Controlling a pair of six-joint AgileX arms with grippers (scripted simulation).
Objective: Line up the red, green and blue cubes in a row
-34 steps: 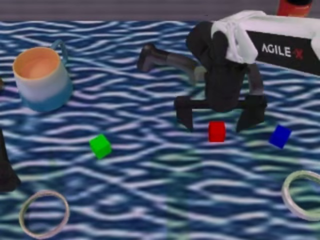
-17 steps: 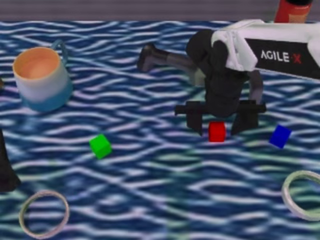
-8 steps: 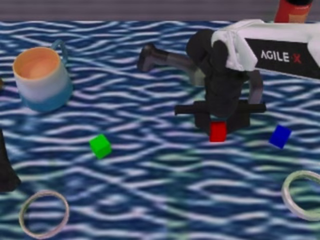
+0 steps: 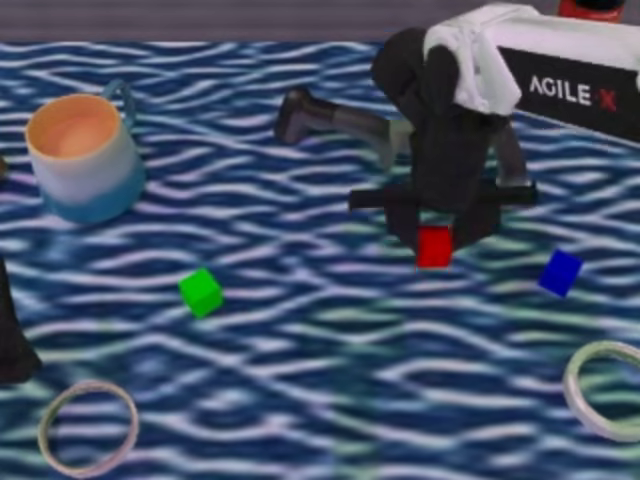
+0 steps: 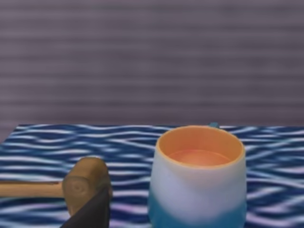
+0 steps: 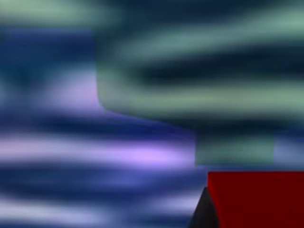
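Nearest the front edge of the surface (image 4: 320, 400), two thin metal rings lie flat: one ring (image 4: 87, 427) at the front left corner, the other ring (image 4: 603, 388) at the front right, cut by the right edge of the top view. Between them is a broad bare stretch of the wavy blue cloth. At the left edge a dark part of the left arm (image 4: 12, 335) sits parked; whether its gripper is spread or pressed together cannot be told.

Farther back, the green cube (image 4: 201, 292) rests alone left of centre, with open room on every side. The blue cube (image 4: 560, 272) sits toward the right, near the right edge and well apart from the green one.

Between them, but nearer the blue, the red cube (image 4: 434, 246) is pinched by the right gripper (image 4: 436, 228), whose fingers press its two sides; the right wrist view shows the red cube (image 6: 256, 199) against a dark finger.

Farthest back on the left stands a mug (image 4: 84, 155), white fading to blue, its handle toward the rear edge. The left wrist view shows a wooden mallet (image 5: 78, 186) lying beside the mug.
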